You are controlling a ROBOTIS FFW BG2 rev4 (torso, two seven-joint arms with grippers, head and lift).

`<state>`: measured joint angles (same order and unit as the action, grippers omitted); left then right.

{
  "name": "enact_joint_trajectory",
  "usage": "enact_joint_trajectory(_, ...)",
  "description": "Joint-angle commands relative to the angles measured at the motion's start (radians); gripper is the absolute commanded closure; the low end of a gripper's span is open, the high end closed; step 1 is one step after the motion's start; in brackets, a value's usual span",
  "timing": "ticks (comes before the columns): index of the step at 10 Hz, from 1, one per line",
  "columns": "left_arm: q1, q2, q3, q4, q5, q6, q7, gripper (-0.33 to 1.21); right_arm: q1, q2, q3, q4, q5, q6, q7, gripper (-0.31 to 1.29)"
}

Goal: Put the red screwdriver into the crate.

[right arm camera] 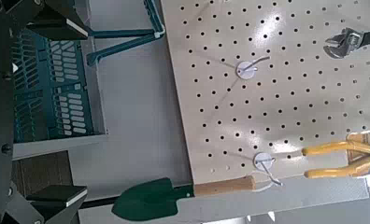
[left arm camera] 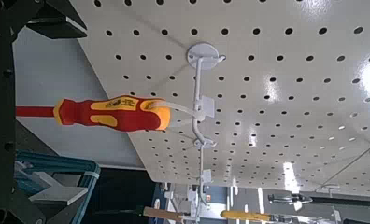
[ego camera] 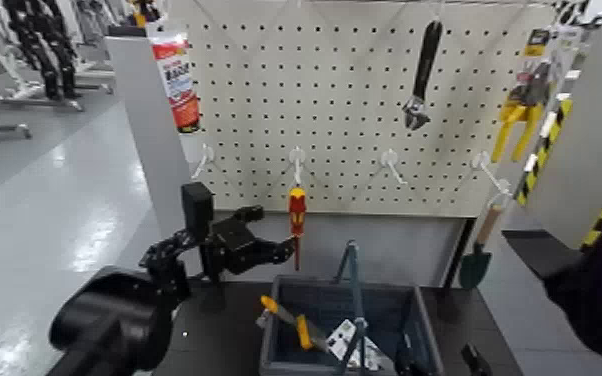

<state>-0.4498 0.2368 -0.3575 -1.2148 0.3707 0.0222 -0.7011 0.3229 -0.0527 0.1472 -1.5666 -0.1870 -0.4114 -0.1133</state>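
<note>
The red screwdriver (ego camera: 296,213) hangs by its loop from a white hook on the pegboard, shaft pointing down. In the left wrist view its red-and-yellow handle (left arm camera: 110,114) hangs on the hook, and the thin shaft runs in between my spread fingers. My left gripper (ego camera: 271,250) is open, just left of the shaft and not touching it; it also shows in its own view (left arm camera: 62,105). The crate (ego camera: 417,322) stands below on the dark table, hoop handle upright. My right gripper (right arm camera: 66,105) is open and empty, waiting beside the crate (right arm camera: 52,84).
An orange-and-yellow tool (ego camera: 287,320) and other items lie in the crate. On the pegboard hang an adjustable wrench (ego camera: 420,75), yellow pliers (ego camera: 513,115) and a green trowel (ego camera: 479,255). A white post (ego camera: 150,130) stands left of the board.
</note>
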Motion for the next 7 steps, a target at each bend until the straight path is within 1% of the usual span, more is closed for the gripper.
enact_joint_trajectory(1,-0.072,-0.016,-0.041,0.08,0.008,-0.019,-0.026,0.13,-0.002,-0.003,0.002,0.002,-0.002,-0.001,0.0,0.13)
enact_joint_trajectory(2,-0.092,-0.022,-0.052,0.109,0.017,-0.027,-0.035,0.15,-0.004,-0.003,0.003,0.002,-0.002,-0.001,0.0,0.13)
enact_joint_trajectory(3,-0.11,-0.027,-0.061,0.133,0.019,-0.033,-0.046,0.2,-0.004,-0.003,0.003,0.002,-0.002,0.0,0.001,0.13)
enact_joint_trajectory(5,-0.141,-0.037,-0.069,0.169,0.024,-0.036,-0.061,0.39,-0.004,-0.003,0.005,0.002,-0.003,0.0,0.0,0.13)
enact_joint_trajectory(6,-0.158,-0.044,-0.08,0.189,0.025,-0.027,-0.072,0.59,-0.004,-0.003,0.005,0.002,-0.003,0.0,0.0,0.13)
enact_joint_trajectory(7,-0.165,-0.048,-0.087,0.196,0.028,-0.024,-0.077,1.07,-0.004,-0.003,0.005,0.002,-0.003,0.002,0.001,0.13)
